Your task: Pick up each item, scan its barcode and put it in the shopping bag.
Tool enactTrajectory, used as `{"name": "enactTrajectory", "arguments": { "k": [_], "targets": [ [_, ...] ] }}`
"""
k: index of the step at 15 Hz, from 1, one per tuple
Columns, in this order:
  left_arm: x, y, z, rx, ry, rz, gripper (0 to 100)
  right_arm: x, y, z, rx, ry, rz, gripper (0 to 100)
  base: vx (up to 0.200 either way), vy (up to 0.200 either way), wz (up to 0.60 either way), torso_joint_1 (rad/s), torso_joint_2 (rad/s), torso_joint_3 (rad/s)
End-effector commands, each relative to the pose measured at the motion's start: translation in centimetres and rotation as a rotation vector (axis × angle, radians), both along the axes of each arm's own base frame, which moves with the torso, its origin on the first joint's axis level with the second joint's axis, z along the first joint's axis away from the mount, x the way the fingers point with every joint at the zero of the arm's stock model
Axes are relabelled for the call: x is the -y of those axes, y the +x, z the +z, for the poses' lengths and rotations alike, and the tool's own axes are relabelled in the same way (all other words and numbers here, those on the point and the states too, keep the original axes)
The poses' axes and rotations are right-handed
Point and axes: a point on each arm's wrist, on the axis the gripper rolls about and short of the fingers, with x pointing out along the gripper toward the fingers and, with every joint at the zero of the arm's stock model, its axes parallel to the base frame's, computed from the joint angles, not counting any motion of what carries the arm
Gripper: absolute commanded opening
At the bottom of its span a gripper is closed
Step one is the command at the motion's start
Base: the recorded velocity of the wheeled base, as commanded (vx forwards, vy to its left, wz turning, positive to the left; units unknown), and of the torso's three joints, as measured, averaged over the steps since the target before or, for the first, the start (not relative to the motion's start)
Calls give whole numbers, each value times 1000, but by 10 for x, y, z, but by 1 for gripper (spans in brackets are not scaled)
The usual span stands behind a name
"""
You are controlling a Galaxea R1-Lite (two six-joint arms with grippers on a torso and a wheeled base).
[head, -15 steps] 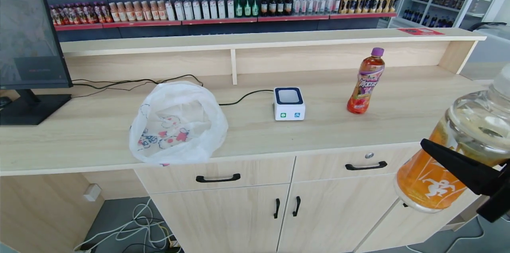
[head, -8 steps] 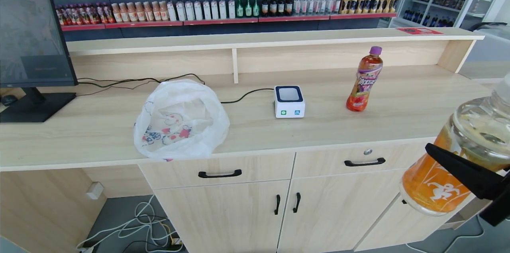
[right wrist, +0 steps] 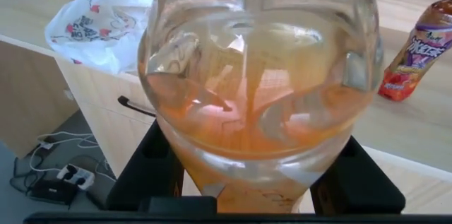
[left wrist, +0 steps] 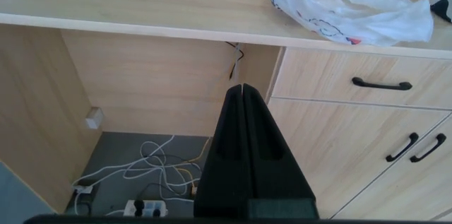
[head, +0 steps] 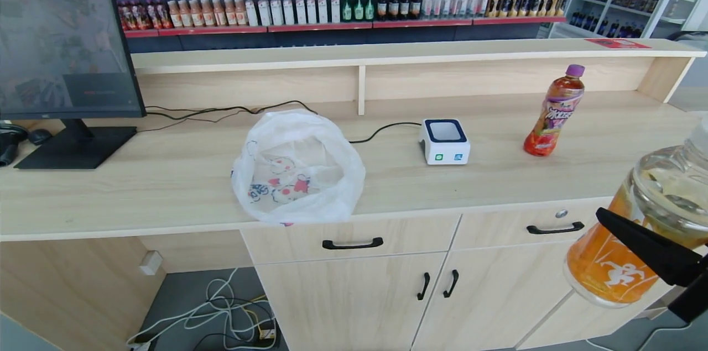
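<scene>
Head cam has swung left, so the whole view slid right: shopping bag [head: 298, 168], scanner [head: 445, 141] and tea bottle [head: 553, 113] only appear shifted on the counter [head: 166, 190]. More of the monitor [head: 66, 52] is now in frame. R arm came along w/ the turn. The orange bottle [head: 608, 268] in its fingers [head: 641, 245] is now closer to the right drawer handle [head: 555, 228], i.e. further left along the counter front.

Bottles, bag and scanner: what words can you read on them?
Purple-capped bottle: label lettering too blurred to read.
Orange bottle in the right hand: a white figure, no readable words.
Shopping bag: cartoon pictures, no readable words.
Scanner: two tiny icons, unreadable.
</scene>
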Motion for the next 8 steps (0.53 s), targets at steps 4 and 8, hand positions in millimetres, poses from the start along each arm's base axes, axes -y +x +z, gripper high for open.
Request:
{"name": "enactTrajectory", "arguments": {
  "k": [4,8],
  "targets": [
    [0,0,0,0,0,0,0,2,-3,-11,-28,-27,-3,0,0,100,0,1,1,1],
    [0,0,0,0,0,0,0,4,1,-13,-44,-29,-29,0,0,0,300,1,1,4]
  ]
}}
